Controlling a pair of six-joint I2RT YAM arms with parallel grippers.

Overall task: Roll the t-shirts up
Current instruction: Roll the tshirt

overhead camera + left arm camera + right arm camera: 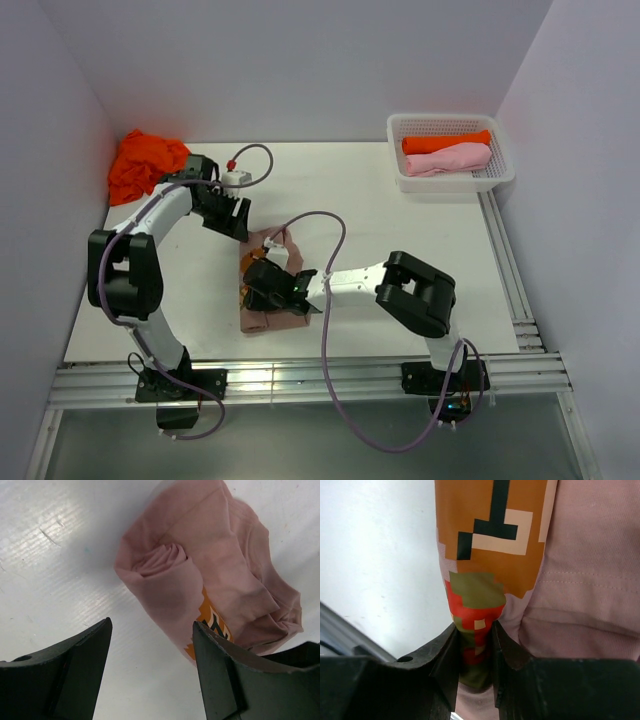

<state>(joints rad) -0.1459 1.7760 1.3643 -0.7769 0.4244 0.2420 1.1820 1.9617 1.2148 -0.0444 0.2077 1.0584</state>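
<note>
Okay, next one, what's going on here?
Two arms are working on a dusty pink t-shirt lying mid-table. The right gripper pinches its printed edge between its fingers, while the left gripper hangs open near the partly rolled far end. Orange cloth is heaped at the far left corner; an orange roll and a light pink roll lie in the white basket far right.

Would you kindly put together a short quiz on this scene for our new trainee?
1. True or false: the right hand is pinching the pinkish-brown t-shirt.
2. How many rolled shirts lie in the white basket? A one; B two; C four.
3. Fill in: the left hand has its jaws ____.
Key: 1 true; 2 B, the orange roll and the light pink roll; 3 open.
</note>
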